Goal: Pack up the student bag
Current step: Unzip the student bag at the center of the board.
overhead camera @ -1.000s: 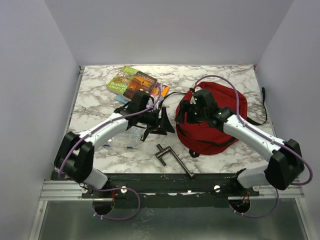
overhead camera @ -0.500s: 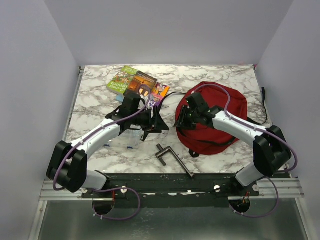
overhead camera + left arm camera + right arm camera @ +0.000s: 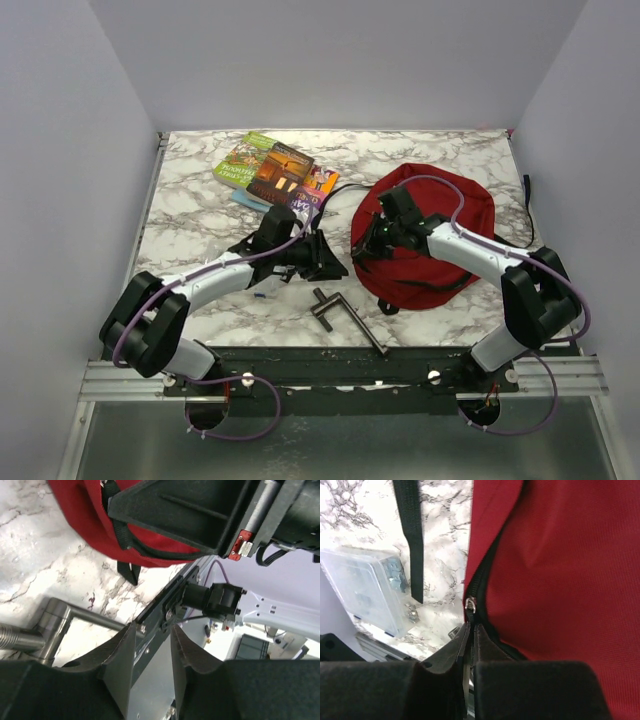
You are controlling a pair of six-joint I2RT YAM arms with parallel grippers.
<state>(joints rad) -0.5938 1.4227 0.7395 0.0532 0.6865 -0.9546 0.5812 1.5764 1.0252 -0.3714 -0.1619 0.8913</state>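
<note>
The dark-red student bag [image 3: 440, 235] lies at the right of the marble table, with its black zipper line [image 3: 487, 575] running down its left edge. My right gripper [image 3: 374, 240] is at that edge. Its jaws are pinched together on the zipper pull [image 3: 470, 611], just under the small metal ring. My left gripper [image 3: 326, 262] hovers just left of the bag and is turned on its side. Its fingers [image 3: 120, 652] stand apart with nothing between them. The bag's red fabric [image 3: 95, 515] fills the top of the left wrist view.
A stack of colourful books [image 3: 275, 172] lies at the back left. A metal L-shaped handle [image 3: 345, 312] rests near the front edge, below both grippers. A clear plastic box [image 3: 362, 587] sits left of the bag, mostly under my left arm. A black strap [image 3: 412, 540] trails beside it.
My right gripper came down to the bag's left edge and closed on the zipper pull. My left arm stayed over the clear box, and its jaws narrowed.
</note>
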